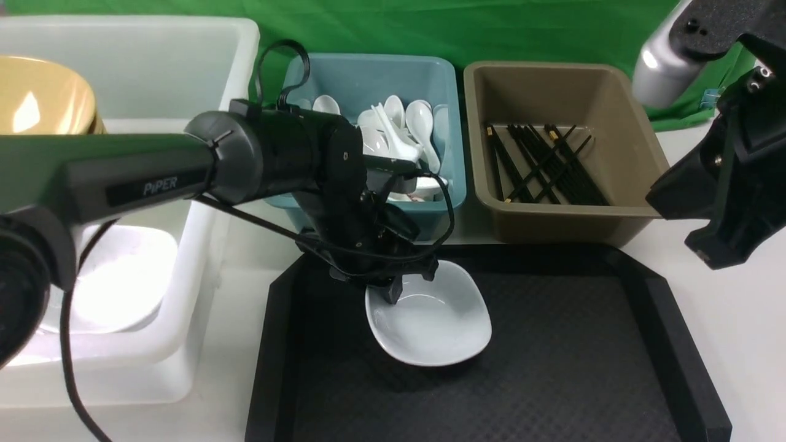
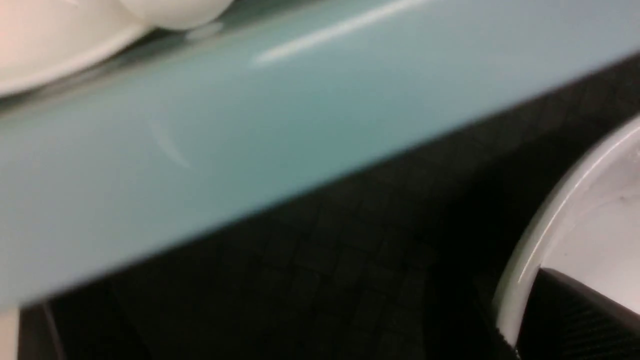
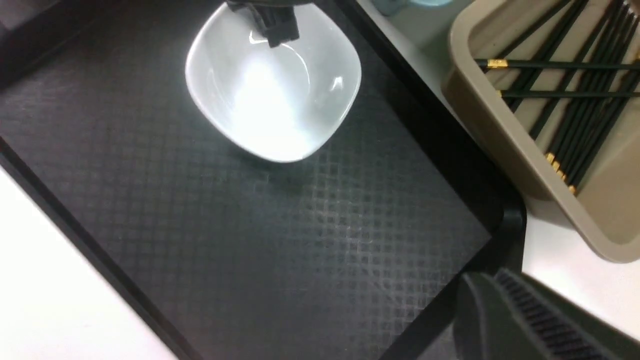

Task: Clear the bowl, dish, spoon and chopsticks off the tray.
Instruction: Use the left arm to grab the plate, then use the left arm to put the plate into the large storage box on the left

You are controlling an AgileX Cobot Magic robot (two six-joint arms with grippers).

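Pinching the white dish [image 1: 433, 322] by its rim, left gripper [image 1: 412, 283] at the side facing the teal tub [image 1: 445, 209]; dish on tray [image 1: 522, 368], near far edge. Left arm nearer; white bin [image 1: 202, 294] lies leftward, likely next. Right gripper [image 3: 545, 320]: can't tell.

"How does the left arm [image 1: 141, 175] lie?"

"It stretches in from the left toward the middle, its forearm rising slightly to the wrist [image 1: 270, 150], which bends steeply down."

"And the left gripper [image 1: 410, 283]?"

"Pointing down, fingers closed in a pinch, one on either side of a thin edge. A black cable [image 1: 344, 248] loops around the wrist and hand."

"What about the right arm [image 1: 718, 37]?"

"Only its far end shows, high on the right, well apart from the left one. The right gripper [image 3: 492, 280] is angled downward, fingers together, holding nothing."
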